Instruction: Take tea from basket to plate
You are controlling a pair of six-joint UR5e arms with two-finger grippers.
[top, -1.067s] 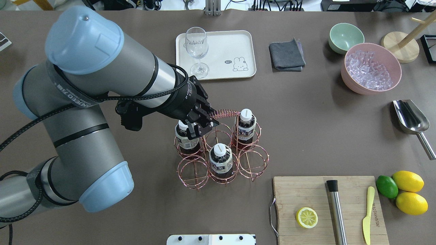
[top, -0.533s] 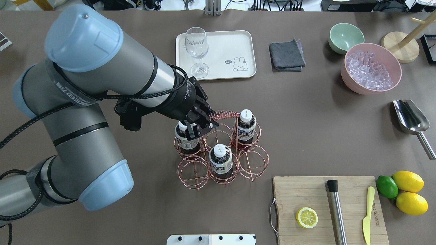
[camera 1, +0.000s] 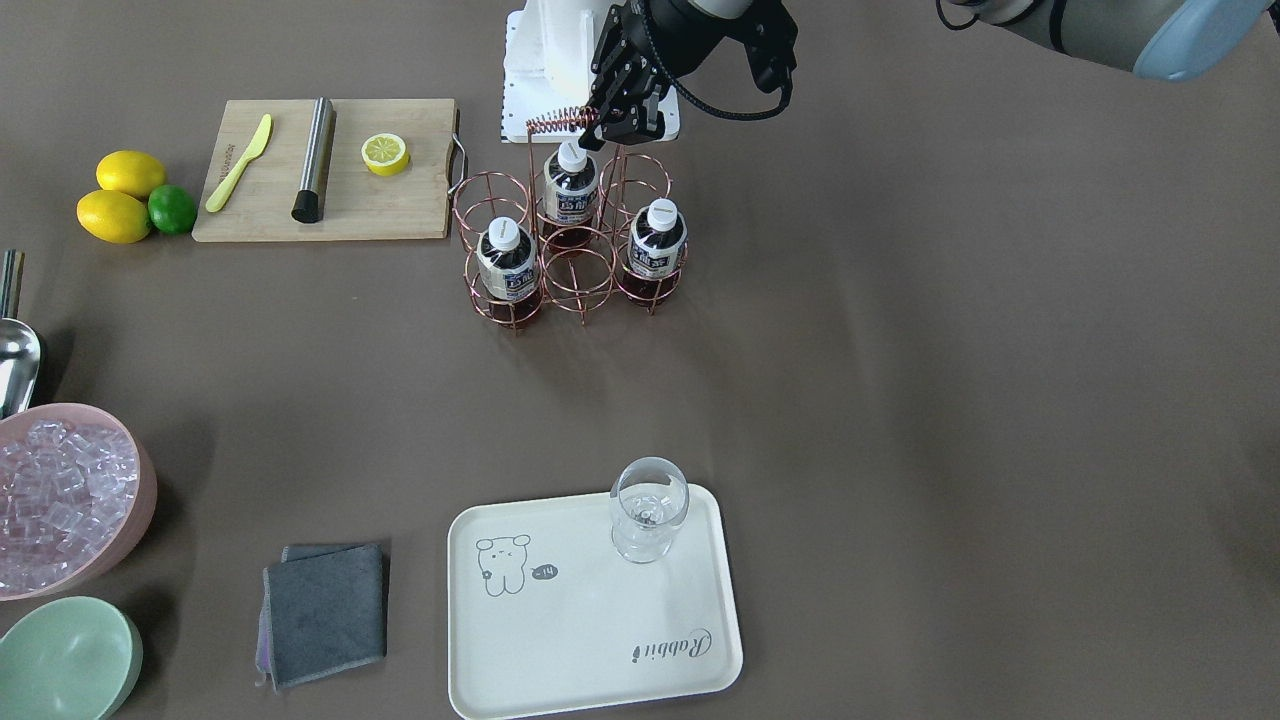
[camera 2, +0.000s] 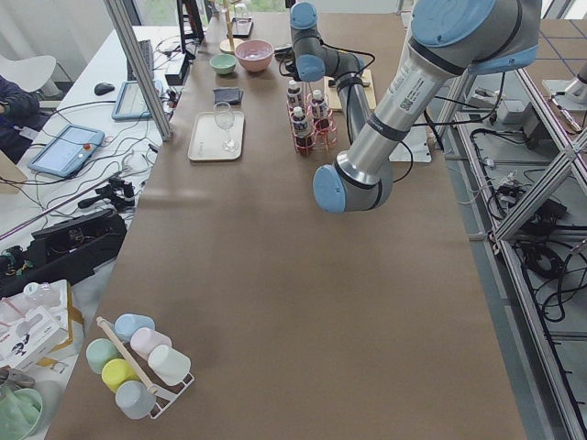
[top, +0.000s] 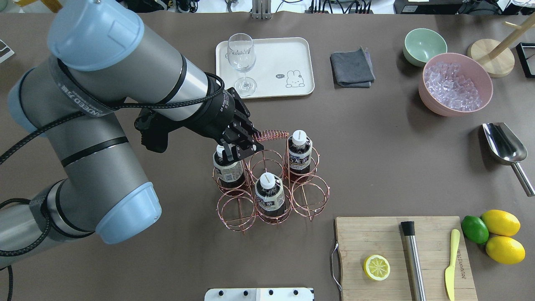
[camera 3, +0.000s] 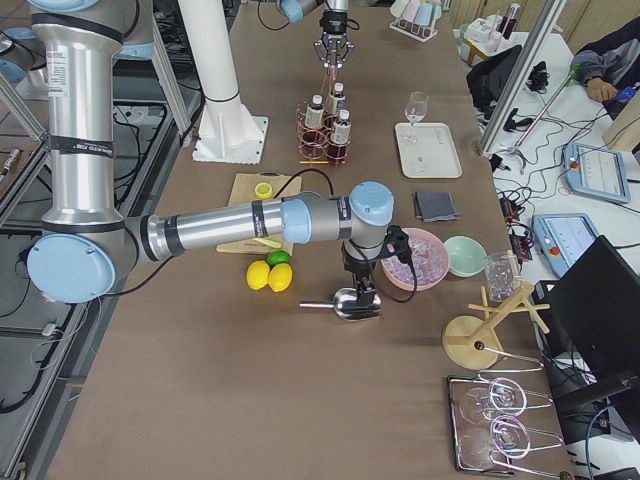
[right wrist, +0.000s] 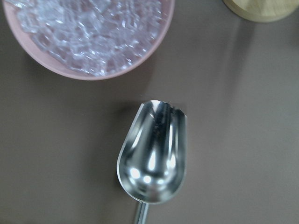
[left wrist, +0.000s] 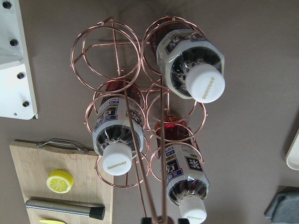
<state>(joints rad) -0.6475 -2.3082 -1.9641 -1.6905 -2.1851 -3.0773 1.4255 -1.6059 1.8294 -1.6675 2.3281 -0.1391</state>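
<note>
Overhead exterior shows three tea bottles point(top: 271, 194) in the six-ring basket point(top: 271, 135).

copper wire basket point(top: 271, 135), dark brown tea point(top: 270, 196), cream plate point(top: 284, 54)

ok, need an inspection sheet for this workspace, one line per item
Surface: brown table, no spill seen.
Job's things: three tea bottles upright in the copper basket; tray holds only a wine glass.
Clutter: cloth, green bowl, pink bowl of ice, scoop, cutting board with lemon half, steel bar, knife; lemons, lime beside.
Grippers: left gripper shut on basket handle; right gripper above scoop, state unclear.
Cables: black cable looped at left wrist.
Surroundings: person at side desk.
</note>
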